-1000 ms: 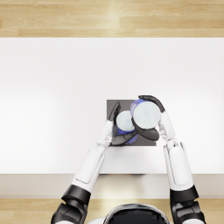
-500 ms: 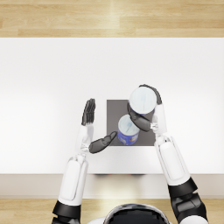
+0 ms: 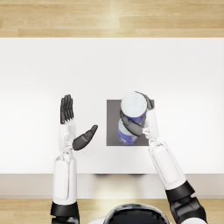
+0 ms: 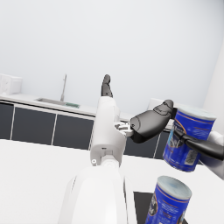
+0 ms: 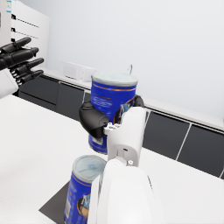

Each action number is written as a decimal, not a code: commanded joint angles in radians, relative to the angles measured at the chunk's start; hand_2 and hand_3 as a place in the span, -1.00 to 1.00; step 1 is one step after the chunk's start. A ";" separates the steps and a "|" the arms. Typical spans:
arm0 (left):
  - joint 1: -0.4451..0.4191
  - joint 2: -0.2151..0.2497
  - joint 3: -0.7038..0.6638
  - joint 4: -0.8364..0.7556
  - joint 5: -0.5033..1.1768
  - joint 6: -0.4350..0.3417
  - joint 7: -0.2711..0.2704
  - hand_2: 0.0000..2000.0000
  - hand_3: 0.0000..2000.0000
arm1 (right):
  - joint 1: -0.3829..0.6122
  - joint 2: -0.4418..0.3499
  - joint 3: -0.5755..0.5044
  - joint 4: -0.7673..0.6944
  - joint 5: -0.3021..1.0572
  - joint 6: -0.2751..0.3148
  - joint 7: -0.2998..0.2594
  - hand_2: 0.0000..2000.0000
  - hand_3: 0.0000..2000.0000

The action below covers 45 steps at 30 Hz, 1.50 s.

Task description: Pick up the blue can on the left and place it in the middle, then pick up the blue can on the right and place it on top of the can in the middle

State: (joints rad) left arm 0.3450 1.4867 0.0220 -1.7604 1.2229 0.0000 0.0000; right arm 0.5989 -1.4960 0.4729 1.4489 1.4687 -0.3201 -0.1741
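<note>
The right hand (image 3: pixel 139 118) grips a blue can (image 3: pixel 134 106) around its side and holds it in the air just above the other blue can (image 3: pixel 127 134), which stands upright on the dark mat (image 3: pixel 112 122) in the middle of the white table (image 3: pixel 175 70). The left hand (image 3: pixel 72 127) is empty, fingers spread, well off to the side. So the first placement looks done; what remains is lowering the held can squarely onto the lower one and letting go.
</note>
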 commanded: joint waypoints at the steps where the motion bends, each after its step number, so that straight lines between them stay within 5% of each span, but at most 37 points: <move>1: 0.001 0.001 0.000 0.005 0.000 0.000 0.000 -1.00 -1.00 | 0.006 -0.007 0.043 -0.024 0.000 0.000 0.001 1.00 0.52; 19: -0.025 0.014 0.014 0.009 0.000 0.000 0.000 -1.00 -1.00 | -0.043 -0.026 0.062 -0.076 0.000 0.001 0.010 1.00 0.52; 20: -0.025 0.015 0.013 0.009 0.000 0.000 0.000 -1.00 -1.00 | -0.045 -0.026 0.061 -0.078 0.000 0.009 0.012 -0.36 0.19; 21: -0.025 0.016 0.013 0.009 0.000 0.000 0.000 -1.00 -1.00 | -0.047 -0.027 0.051 -0.079 0.000 0.013 0.012 -1.00 -0.13; 24: -0.036 0.017 0.013 0.012 0.000 0.000 0.000 -1.00 -1.00 | -0.052 -0.031 0.041 -0.068 0.000 -0.046 0.001 -1.00 -1.00; 38: -0.012 0.028 0.011 -0.001 0.000 0.000 0.000 -1.00 -1.00 | -0.030 -0.071 -0.079 0.074 0.000 -0.102 -0.011 -1.00 -1.00; 39: -0.029 0.027 0.011 0.007 0.000 0.000 0.000 -1.00 -1.00 | 0.154 0.211 0.258 0.087 0.000 -0.104 -0.011 -1.00 -1.00; 40: -0.012 0.030 0.018 -0.001 0.000 0.000 0.000 -1.00 -1.00 | 0.012 -0.004 -0.018 0.099 -0.001 -0.106 -0.010 -1.00 -1.00; 45: 0.000 0.034 0.022 -0.008 0.000 0.000 0.000 -1.00 -1.00 | 0.019 -0.011 -0.045 0.157 0.001 -0.109 -0.011 -1.00 -1.00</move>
State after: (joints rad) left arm 0.3276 1.5199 0.0404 -1.7608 1.2228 0.0000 0.0000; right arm 0.6019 -1.4993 0.4498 1.5730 1.4692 -0.4303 -0.1852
